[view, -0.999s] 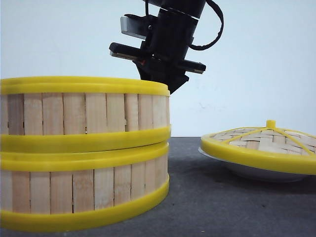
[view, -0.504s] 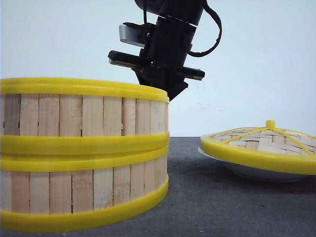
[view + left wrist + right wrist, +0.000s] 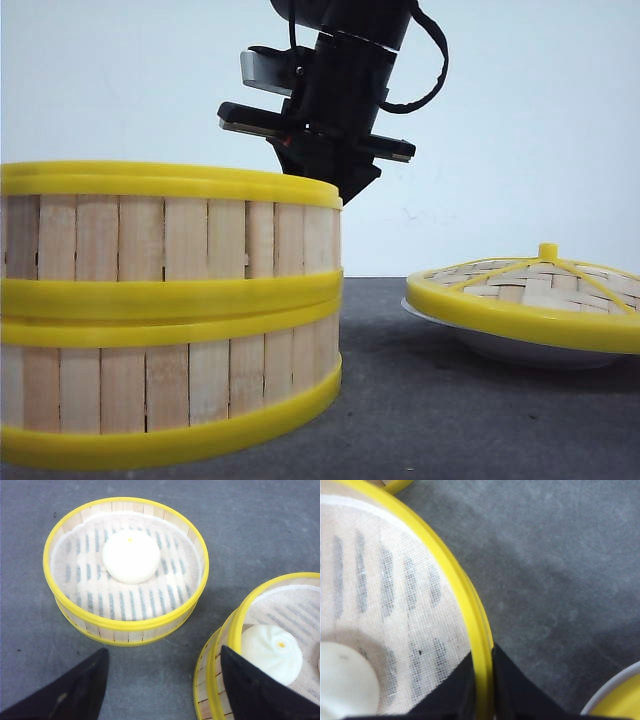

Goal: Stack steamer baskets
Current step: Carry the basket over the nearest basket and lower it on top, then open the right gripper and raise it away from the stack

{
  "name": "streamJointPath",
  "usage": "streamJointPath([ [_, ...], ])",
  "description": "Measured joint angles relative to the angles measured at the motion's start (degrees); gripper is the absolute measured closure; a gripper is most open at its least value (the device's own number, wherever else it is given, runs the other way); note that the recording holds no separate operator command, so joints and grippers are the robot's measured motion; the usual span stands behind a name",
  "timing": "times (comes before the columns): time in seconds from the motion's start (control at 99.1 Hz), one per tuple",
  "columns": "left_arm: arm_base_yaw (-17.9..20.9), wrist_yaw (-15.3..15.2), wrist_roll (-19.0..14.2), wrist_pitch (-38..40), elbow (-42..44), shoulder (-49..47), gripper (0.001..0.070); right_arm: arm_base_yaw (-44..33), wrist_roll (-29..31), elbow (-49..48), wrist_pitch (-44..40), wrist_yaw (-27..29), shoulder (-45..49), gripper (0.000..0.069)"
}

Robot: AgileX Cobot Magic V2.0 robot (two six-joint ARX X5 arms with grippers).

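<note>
Right gripper (image 3: pixel 482 690) | clamped on upper steamer basket (image 3: pixel 170 240) rim | basket lowered since earlier, seated level on lower basket (image 3: pixel 170 390) | left gripper (image 3: pixel 162 690) spread apart.

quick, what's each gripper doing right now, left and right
Left gripper: open, holding nothing, above the table between the baskets.
Right gripper: closed on the rim of the top steamer basket, one finger inside, one outside.
</note>
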Motion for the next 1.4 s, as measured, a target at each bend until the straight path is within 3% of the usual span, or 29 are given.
streamJointPath([
  [0.363, 0.0, 0.0, 0.0, 0.0, 0.0, 0.0, 0.0281, 0.2, 0.0, 0.1, -0.1, 0.2, 0.1, 0.0662],
  [0.424, 0.0, 0.0, 0.0, 0.0, 0.0, 0.0, 0.0281, 0.3, 0.4, 0.1, -0.6, 0.0, 0.2, 0.061],
  [0.555, 0.0, 0.0, 0.0, 0.0, 0.0, 0.0, 0.0281, 0.4, 1.0, 0.1, -0.9, 0.9, 0.2, 0.0422],
  [0.656, 0.4, 0.0, 0.0, 0.9, 0.0, 0.3, 0.0281, 0.4, 1.1, 0.1, -0.9, 1.3, 0.2, 0.0372],
  [0.857, 4.0, 0.0, 0.0, 4.6, 1.2, 6.4, 0.0281, 1.2, 1.0, -0.3, -2.2, -0.1, -2.8, 0.0356],
  [1.059, 8.7, 0.0, 0.0, 8.3, 4.7, 17.1, 0.0281, 1.2, -0.2, -0.3, -3.2, 0.2, -16.1, 0.0355],
  [1.402, 15.1, 0.0, 0.7, 12.5, 10.3, 35.5, 0.0281, -7.5, -2.6, -0.3, -18.0, 9.6, -34.1, 0.0355],
])
